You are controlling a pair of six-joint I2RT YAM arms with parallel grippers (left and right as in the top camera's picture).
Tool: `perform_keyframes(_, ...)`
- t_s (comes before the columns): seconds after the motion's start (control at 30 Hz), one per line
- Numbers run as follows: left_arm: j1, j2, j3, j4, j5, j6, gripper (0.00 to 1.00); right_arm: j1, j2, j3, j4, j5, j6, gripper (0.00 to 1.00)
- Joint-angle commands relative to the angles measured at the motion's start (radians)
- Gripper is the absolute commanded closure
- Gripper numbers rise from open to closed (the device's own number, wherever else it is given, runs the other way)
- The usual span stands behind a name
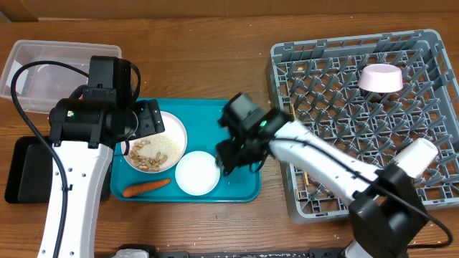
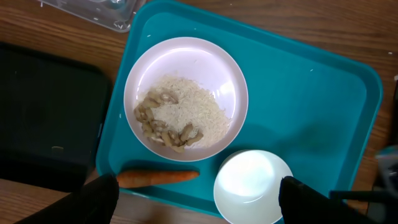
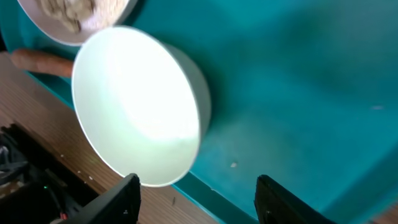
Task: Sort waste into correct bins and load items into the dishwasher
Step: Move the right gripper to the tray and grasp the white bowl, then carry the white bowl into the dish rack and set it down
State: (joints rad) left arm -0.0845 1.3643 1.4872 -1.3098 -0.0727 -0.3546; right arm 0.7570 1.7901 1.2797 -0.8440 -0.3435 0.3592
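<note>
Your left fingers [image 1: 150, 118] are spread wide and hold nothing. They hang over the left part of the teal tray [image 1: 208, 115], above the left rim of the plate [image 1: 180, 127]. In the left wrist view both tips show at the bottom corners. The plate, the carrot [image 1: 145, 188] and the small white bowl [image 1: 197, 173] lie beyond them.

Your right fingers [image 1: 231, 154] are apart too and pinch nothing. They sit low over the teal tray, just to the right of the small white bowl. In the right wrist view the bowl's near rim comes close to one tip, but you cannot tell from the pictures whether they touch.

The plate stands in the left half of the tray. The food scraps [image 1: 152, 152] are on it, white grains with beige pieces along the side nearest you. The carrot lies flat along the tray's near edge by the left corner, just beside the plate. The small white bowl stands upright and empty at the same near edge, to the right of the carrot and just beside the plate.

The clear tub [image 1: 36, 72] is at the far left corner of the worktop [image 1: 215, 64]. The black tray [image 1: 25, 168] lies at the left edge, nearer to you and partly under your left arm. The dish rack [image 1: 358, 122] fills the right side, and a pale bowl [image 1: 380, 77] sits towards its far right corner. Your right arm reaches across the rack's near left corner to the tray.
</note>
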Motion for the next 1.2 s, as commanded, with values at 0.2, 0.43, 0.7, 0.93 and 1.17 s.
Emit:
perform_keyframes(0.2,0.003,-0.003,0.005,-0.002,-0.012,0.018,0.16,0.073,0.051,-0.048,0.073,0.234,0.196,0.46)
perform_keyframes(0.43,0.003,-0.003,0.005,-0.002,-0.012,0.018,0.16,0.076,0.099,-0.048,0.137,0.143,0.203,0.51)
perform_keyframes(0.7,0.003,-0.003,0.005,-0.003,-0.013,0.019,0.16,0.084,0.144,-0.047,0.136,0.154,0.204,0.96)
perform_keyframes(0.93,0.003,-0.003,0.005,-0.005,-0.013,0.019,0.16,-0.023,0.075,0.138,-0.091,0.422,0.202,0.96)
perform_keyframes(1.17,0.003,-0.003,0.005,-0.010,-0.013,0.019,0.15,-0.196,-0.023,0.439,-0.425,1.182,0.203,0.96)
